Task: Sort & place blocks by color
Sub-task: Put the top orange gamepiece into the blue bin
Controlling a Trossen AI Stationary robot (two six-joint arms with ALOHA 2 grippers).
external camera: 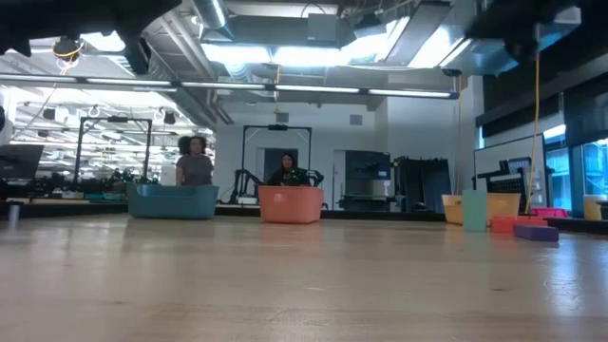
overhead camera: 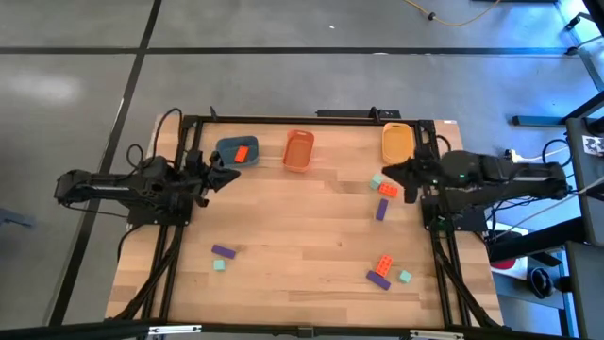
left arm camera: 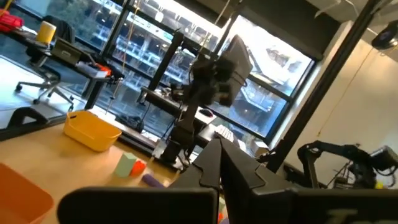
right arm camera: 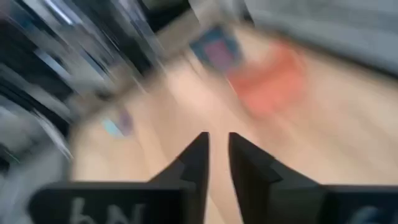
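Three trays stand along the table's far edge: a blue-grey tray (overhead camera: pixel 223 151) with an orange-red brick (overhead camera: pixel 242 153) lying in it, an orange tray (overhead camera: pixel 298 149) and a yellow tray (overhead camera: pixel 397 142). Loose blocks lie flat on the wood: a mint cube (overhead camera: pixel 377 179), an orange-red brick (overhead camera: pixel 388 189) and a purple brick (overhead camera: pixel 381 209) near my right gripper (overhead camera: pixel 387 171). That gripper hangs in the air with a narrow gap between its fingers (right arm camera: pixel 216 146) and nothing in it. My left gripper (overhead camera: pixel 229 176) is shut and empty (left arm camera: pixel 219 163), raised beside the blue-grey tray.
More blocks lie toward the near edge: a purple brick (overhead camera: pixel 223 251) and a mint cube (overhead camera: pixel 219 265) on the left, and an orange-red brick (overhead camera: pixel 384 264), a purple brick (overhead camera: pixel 377 280) and a mint cube (overhead camera: pixel 405 277) on the right. Two people show beyond the table (external camera: pixel 195 161).
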